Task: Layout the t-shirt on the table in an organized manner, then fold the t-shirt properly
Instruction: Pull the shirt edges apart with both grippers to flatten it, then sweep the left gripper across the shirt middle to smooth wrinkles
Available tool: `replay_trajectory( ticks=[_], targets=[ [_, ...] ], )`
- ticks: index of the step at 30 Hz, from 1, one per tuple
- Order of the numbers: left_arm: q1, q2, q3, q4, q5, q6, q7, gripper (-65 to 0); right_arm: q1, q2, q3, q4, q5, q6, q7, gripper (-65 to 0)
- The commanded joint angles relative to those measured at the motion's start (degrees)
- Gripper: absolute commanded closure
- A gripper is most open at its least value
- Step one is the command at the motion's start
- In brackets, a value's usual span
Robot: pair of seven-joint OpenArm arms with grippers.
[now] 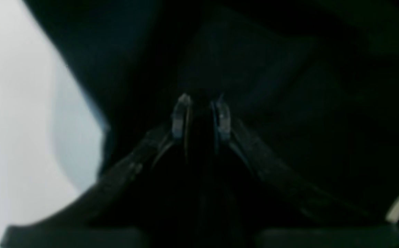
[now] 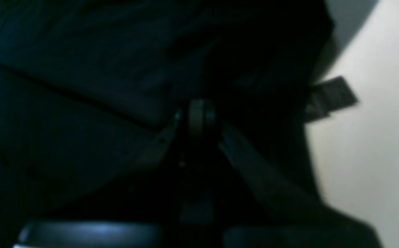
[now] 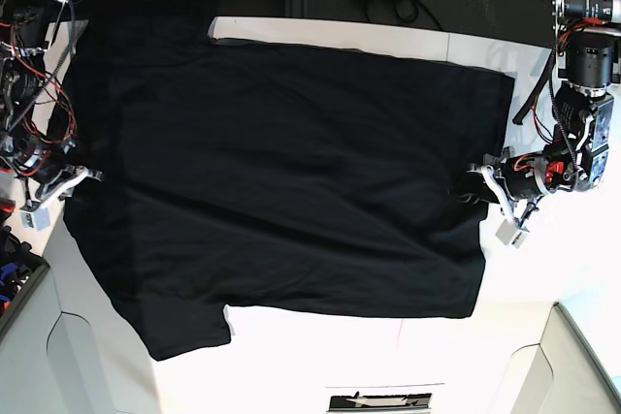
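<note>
T-shirt (image 3: pixel 281 181) spread on table (image 3: pixel 320 346) — both tools seemingly pinching edges.

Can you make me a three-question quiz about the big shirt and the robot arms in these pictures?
1. Where does the t-shirt lie?
A. spread on the table
B. hanging from a hook
C. inside a box

2. What colour is the t-shirt?
A. red
B. black
C. yellow

3. What is the left gripper doing?
A. hanging high above the table
B. pinching the shirt's edge
C. holding a cup

Answers:
1. A, the base view shows it spread flat across the white tabletop.
2. B, the fabric is dark black all over.
3. B, the left wrist view shows black cloth between its fingertips, at the shirt's edge.
</note>
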Motion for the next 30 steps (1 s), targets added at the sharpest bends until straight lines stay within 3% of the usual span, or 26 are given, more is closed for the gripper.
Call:
replay_trajectory(
  ticks=[1,4,8,12,18,24,30],
  targets=[
    [-1.11,-0.83,-0.37,0.79,-0.04,-0.49,-0.76,-13.6,1.38,0.26,-0.48,-0.44,0.83,0.39,1.05,0.0],
    [-0.61,-0.79,-0.37,0.72,1.25,-0.49,-0.74,-13.6,1.31,-0.15,-2.27,-4.35,-0.09,0.42,2.01,0.0],
    [0.61,-0.79,-0.37,0.35,3.54,0.42,-1.05,-13.6,1.31,-0.15,-3.87,-9.66,-2.27,0.42,7.63,0.0],
    [1.44,-0.74,-0.37,-1.55,5.92,0.55,-4.83,-13.6,1.49,-0.15,-4.37,-12.5,-2.6,0.42,11.96,0.0],
    [-0.9,0.9,-0.37,-3.91,13.44,6.67,-12.31,-13.6,4.07,-0.11,-4.35,-12.79,-8.72,0.42,15.32,0.0],
    [-5.09,3.8,-0.37,-7.41,19.19,7.58,-13.46,-13.6,8.13,-0.13,-4.35,-12.79,-9.64,0.39,15.61,0.0],
    [-8.17,2.03,-0.37,-7.17,18.4,8.59,-12.15,-13.6,10.86,0.2,-4.33,-12.5,-9.51,0.37,14.75,0.0]
  ],
)
